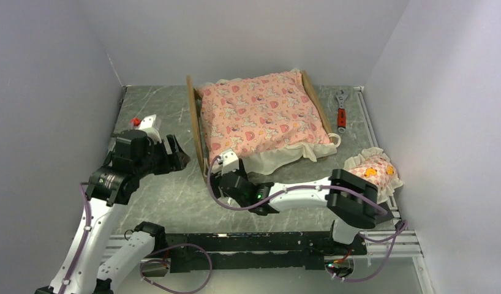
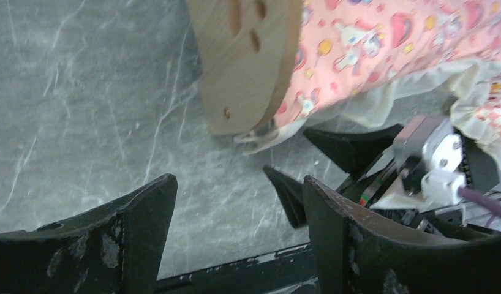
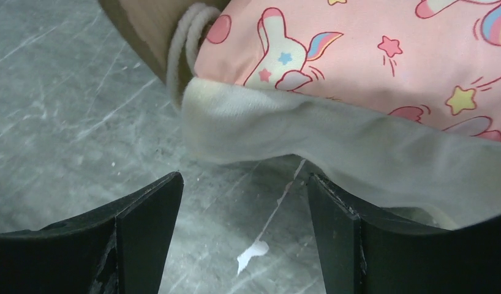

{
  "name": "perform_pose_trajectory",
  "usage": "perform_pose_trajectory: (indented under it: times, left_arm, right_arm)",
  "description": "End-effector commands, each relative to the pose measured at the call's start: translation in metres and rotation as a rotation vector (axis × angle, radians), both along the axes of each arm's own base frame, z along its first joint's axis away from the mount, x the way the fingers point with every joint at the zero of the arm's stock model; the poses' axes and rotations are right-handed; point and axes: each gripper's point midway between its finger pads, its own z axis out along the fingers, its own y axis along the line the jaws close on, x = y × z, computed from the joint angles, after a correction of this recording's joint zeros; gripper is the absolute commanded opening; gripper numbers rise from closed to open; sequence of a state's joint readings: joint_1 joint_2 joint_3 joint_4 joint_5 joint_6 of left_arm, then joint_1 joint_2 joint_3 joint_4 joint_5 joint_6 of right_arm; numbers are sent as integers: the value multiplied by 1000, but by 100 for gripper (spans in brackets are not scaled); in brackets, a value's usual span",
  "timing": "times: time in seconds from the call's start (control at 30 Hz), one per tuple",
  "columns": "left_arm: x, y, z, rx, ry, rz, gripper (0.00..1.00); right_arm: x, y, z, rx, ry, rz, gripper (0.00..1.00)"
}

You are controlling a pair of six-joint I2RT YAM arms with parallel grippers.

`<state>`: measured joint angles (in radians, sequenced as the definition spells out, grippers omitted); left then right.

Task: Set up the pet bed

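— Left gripper (image 1: 179,156): how wide, holding what?
— Spread wide and holding nothing, only bare counter (image 1: 174,199) between the fingers (image 2: 138,220). Left of the pet bed (image 1: 195,119), pointing at the near end of the headboard (image 2: 248,73); near it but apart.
— And the right gripper (image 1: 226,174)?
— Also wide open, also empty. Low at the near left corner of the bed, aimed at the cream frill (image 3: 334,141) under the mattress (image 1: 260,113). Just short of the cloth (touching or not, hard to say from the wrist view). White cord loop (image 3: 184,49) up and left of the frill, against the wood.
— Whereabouts of the bed?
— Middle of the counter, toward the far wall. Headboard at the left, footboard (image 1: 316,101) at the right, pink mattress lying on top and spilling over the near side.
— Anything to read?
— Only pictures on the fabric: unicorns, stars, hearts. Rounded cutout holes in the headboard. No lettering legible.
— Anything else around?
— Frilled pillow (image 1: 373,171) at the near right, on the counter beside the right arm. Red-handled wrench (image 1: 341,110) at the far right, just past the footboard.
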<state>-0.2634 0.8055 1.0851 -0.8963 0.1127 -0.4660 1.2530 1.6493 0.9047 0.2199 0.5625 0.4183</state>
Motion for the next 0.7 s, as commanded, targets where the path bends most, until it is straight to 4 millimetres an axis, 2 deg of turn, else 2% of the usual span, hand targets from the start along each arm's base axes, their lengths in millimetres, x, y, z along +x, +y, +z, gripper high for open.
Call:
perform_pose_trajectory:
  times: [0.0,0.2,0.3,0.4,0.47,0.57,0.67]
  left_arm:
    - [-16,8,-27,16,76,37,80]
    - [-27,2,-49,-18,131,23,80]
    - [-27,-1,-54,-33,146,17,80]
    - [-27,-4,-56,-48,154,11,80]
    - [-26,-7,-61,-58,168,6,80]
    - [-26,-13,-69,-87,194,-10,80]
    - [-26,-21,-76,-119,218,-35,80]
  right_arm:
    - [23,21,33,168,-58,-148,78]
    - [29,34,23,161,-75,-161,74]
    - [32,33,20,143,-82,-182,68]
    - [34,22,18,125,-86,-216,51]
    - [34,12,19,115,-92,-240,35]
    - [35,0,25,108,-110,-256,20]
    - [32,-5,33,96,-121,-226,5]
